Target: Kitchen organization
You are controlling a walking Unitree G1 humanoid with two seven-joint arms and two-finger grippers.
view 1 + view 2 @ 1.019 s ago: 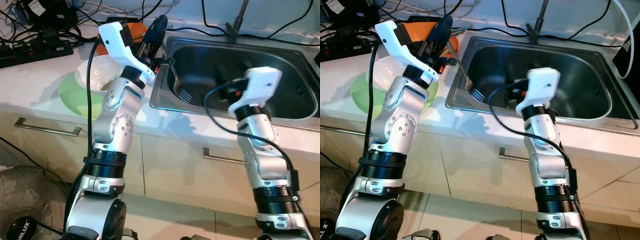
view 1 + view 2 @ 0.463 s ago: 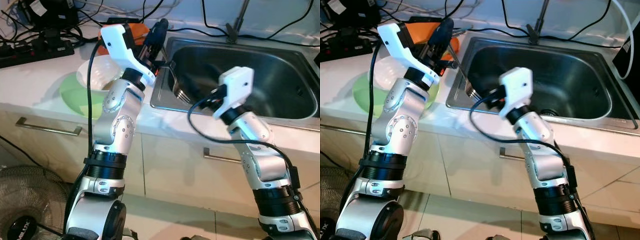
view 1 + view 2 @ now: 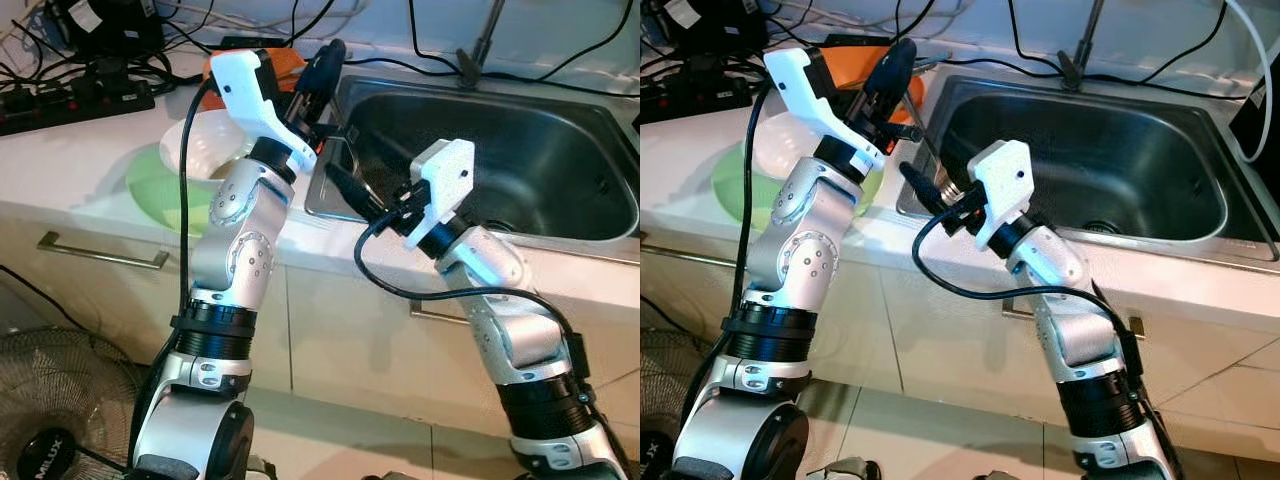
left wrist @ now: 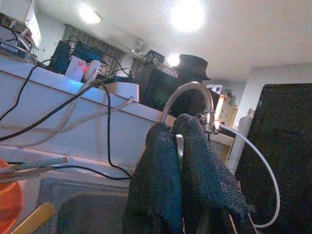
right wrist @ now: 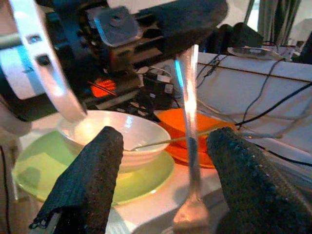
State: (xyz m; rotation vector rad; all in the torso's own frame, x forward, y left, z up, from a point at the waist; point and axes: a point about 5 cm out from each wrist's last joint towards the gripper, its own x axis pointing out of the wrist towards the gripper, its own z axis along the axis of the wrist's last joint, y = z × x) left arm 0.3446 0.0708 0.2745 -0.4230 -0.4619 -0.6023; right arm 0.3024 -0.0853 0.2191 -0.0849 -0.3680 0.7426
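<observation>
- Change noted: a second ago my right arm stood upright at the front of the sink (image 3: 560,150), at centre right of the head view. It has since swung toward frame centre, and my right gripper (image 3: 345,188) now points at the fork (image 3: 932,160) near the sink's left rim.
- My left gripper (image 3: 892,68), in the upper centre of the head view, has stayed raised over the counter edge and has barely shifted; its fingers are pressed together on the fork's handle, pinching it. The left wrist view shows a sliver of metal clamped between the two pads (image 4: 158,185).
- My right gripper's fingers (image 5: 85,178) are spread wide, and in the right wrist view the fork's stem stands between them, touching neither.
- Judgement: this reads as a hand-over in preparation, left to right. The right jaws bracket the stem but have not closed, so the transfer is not yet made.
- Condition of the fork: plain bright metal, slim stem, hanging tines-down from the left pinch and tilted, its head low over the sink's left edge. The tines themselves are hard to make out behind the right gripper.
- Surroundings: a white bowl (image 3: 205,150) with a utensil resting in it sits on a green plate (image 3: 160,190) at left of the sink; an orange dish (image 5: 195,129) lies behind them.
</observation>
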